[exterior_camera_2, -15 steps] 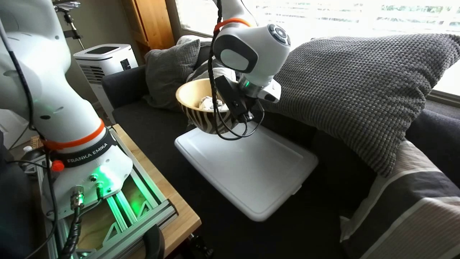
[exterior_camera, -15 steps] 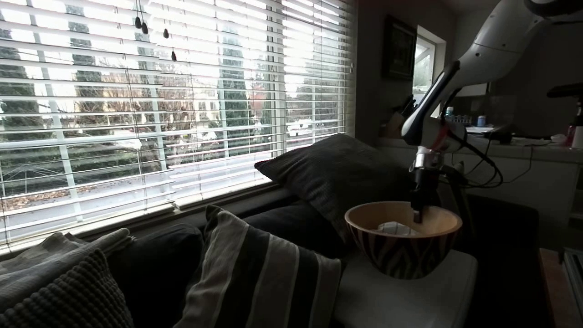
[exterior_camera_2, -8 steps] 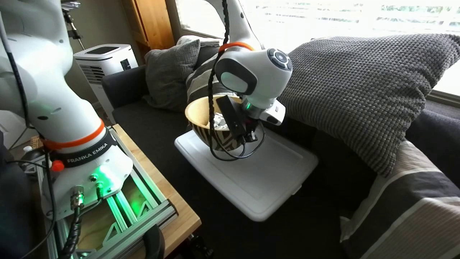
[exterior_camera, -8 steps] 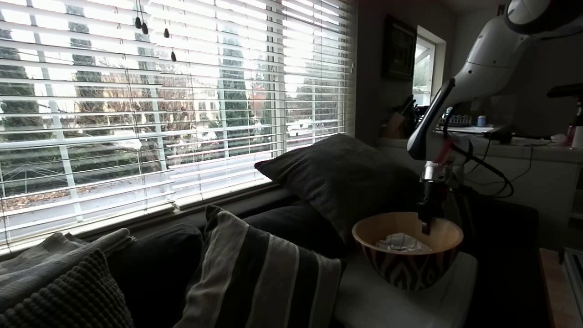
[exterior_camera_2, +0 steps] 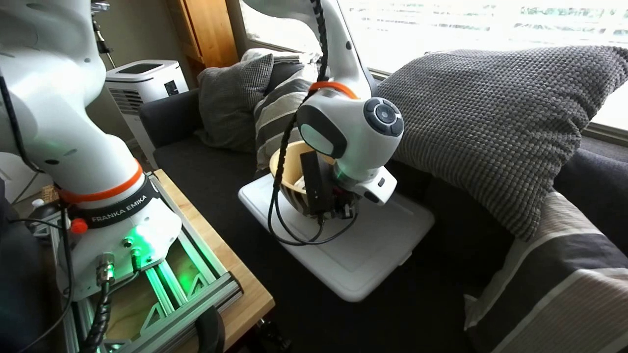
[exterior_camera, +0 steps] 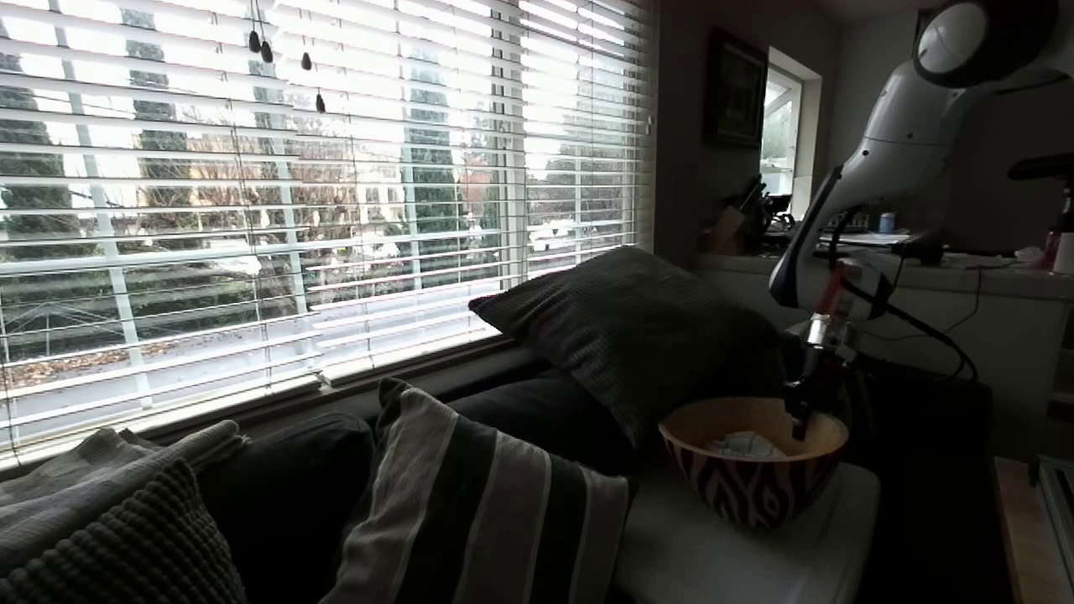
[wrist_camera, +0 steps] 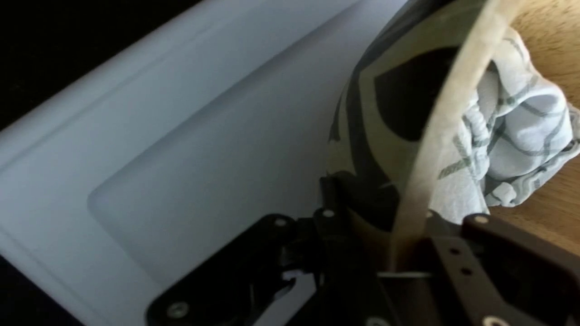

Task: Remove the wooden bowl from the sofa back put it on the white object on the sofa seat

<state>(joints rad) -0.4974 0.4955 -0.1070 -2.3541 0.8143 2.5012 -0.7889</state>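
Observation:
The wooden bowl (exterior_camera: 759, 491) has a dark pattern outside and a pale inside. It also shows in the other views (exterior_camera_2: 293, 161) (wrist_camera: 446, 108). A white checked cloth (wrist_camera: 530, 122) lies in it. My gripper (wrist_camera: 380, 199) is shut on the bowl's rim, one finger outside, the other inside and partly hidden. The gripper shows at the rim in an exterior view (exterior_camera: 797, 426). The bowl is over the white object (exterior_camera_2: 363, 250), a flat pad with a raised edge, on the dark sofa seat (exterior_camera_2: 196, 171). Whether its base touches is unclear. The sofa back (exterior_camera: 289, 457) runs below the window.
A large grey pillow (exterior_camera_2: 505, 113) leans beside the arm. A striped pillow (exterior_camera: 495, 503) stands next to the white object. A wooden table (exterior_camera_2: 245, 284) carries the robot base. Loose cables (exterior_camera_2: 299, 242) hang from the wrist. A white appliance (exterior_camera_2: 147, 83) stands beyond the sofa arm.
My gripper and the bowl have come down toward the white object and shifted further over it. The gripper has tilted in the last half second. The cushions have not moved.

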